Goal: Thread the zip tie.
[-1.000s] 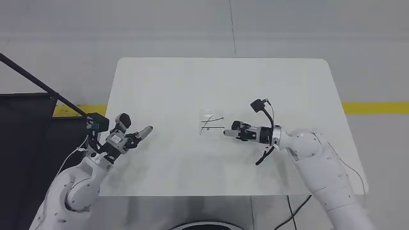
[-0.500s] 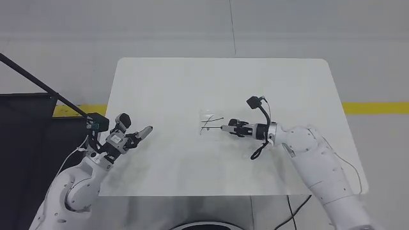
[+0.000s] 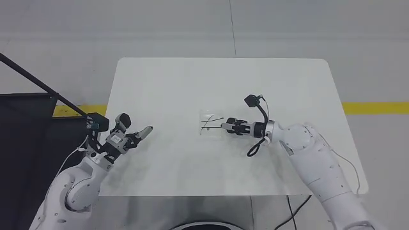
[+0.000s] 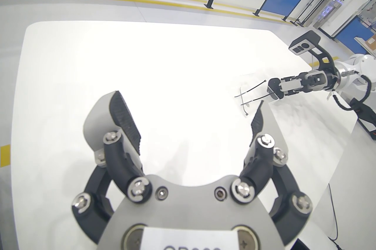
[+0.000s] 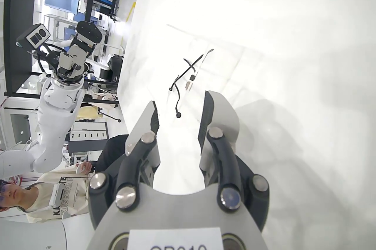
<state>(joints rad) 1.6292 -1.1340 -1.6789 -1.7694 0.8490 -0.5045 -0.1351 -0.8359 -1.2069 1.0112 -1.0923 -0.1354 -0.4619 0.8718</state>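
Thin black zip ties (image 3: 210,124) lie crossed near the middle of the white table (image 3: 287,83), on a faint clear film. In the right wrist view the zip ties (image 5: 184,75) lie just ahead of my right gripper (image 5: 180,104), which is open, and one tie's end appears between its fingertips. From above, the right gripper (image 3: 225,127) hovers well above the table at the ties' right side. My left gripper (image 4: 189,113) is open and holds nothing; it hovers at the table's front left, and the zip ties (image 4: 249,94) are far off from it.
The left gripper (image 3: 137,134) sits by the table's left edge. A black cable (image 3: 257,145) loops down from the right wrist beside the camera mount (image 3: 252,100). The table's back half is bare white surface.
My right gripper has shifted a little left above the table, its fingertips still short of the zip ties. The left arm has stayed where it was.
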